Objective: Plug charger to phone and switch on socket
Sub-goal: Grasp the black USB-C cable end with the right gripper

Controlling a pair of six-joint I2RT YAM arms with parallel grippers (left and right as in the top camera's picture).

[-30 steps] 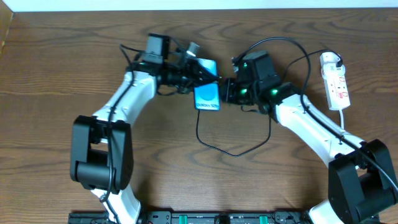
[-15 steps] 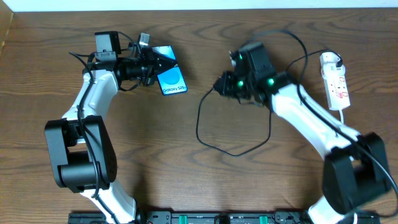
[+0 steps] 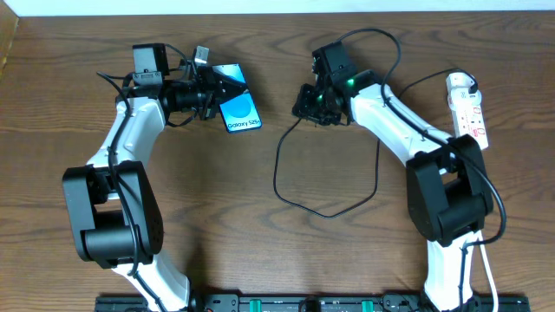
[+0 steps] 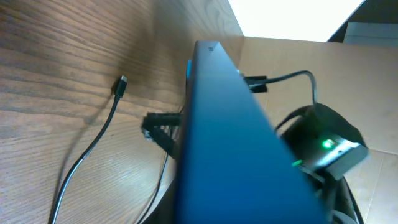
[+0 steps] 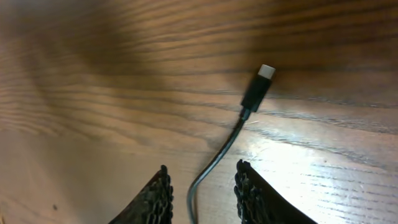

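My left gripper (image 3: 222, 94) is shut on the phone (image 3: 238, 111) at the back left and holds it tilted above the table. Its blue screen faces up. In the left wrist view the phone (image 4: 230, 143) fills the middle and hides my fingers. The charger (image 3: 286, 192) lies in a loop on the wood. Its plug tip (image 5: 257, 89) rests on the table ahead of my right gripper (image 5: 202, 183). That gripper is open, and the thin cable runs between its fingers (image 5: 157, 196) without being pinched. The socket (image 3: 469, 111) lies at the far right.
The socket's white cord (image 3: 479, 160) trails toward the front right. In the overhead view the right arm (image 3: 390, 121) arches over the back of the cable loop. The pale wall edge (image 3: 277, 7) borders the table's back.
The left gripper carried the phone left, away from the right gripper, then stayed still. The right gripper moved left, toward the charger's plug end.
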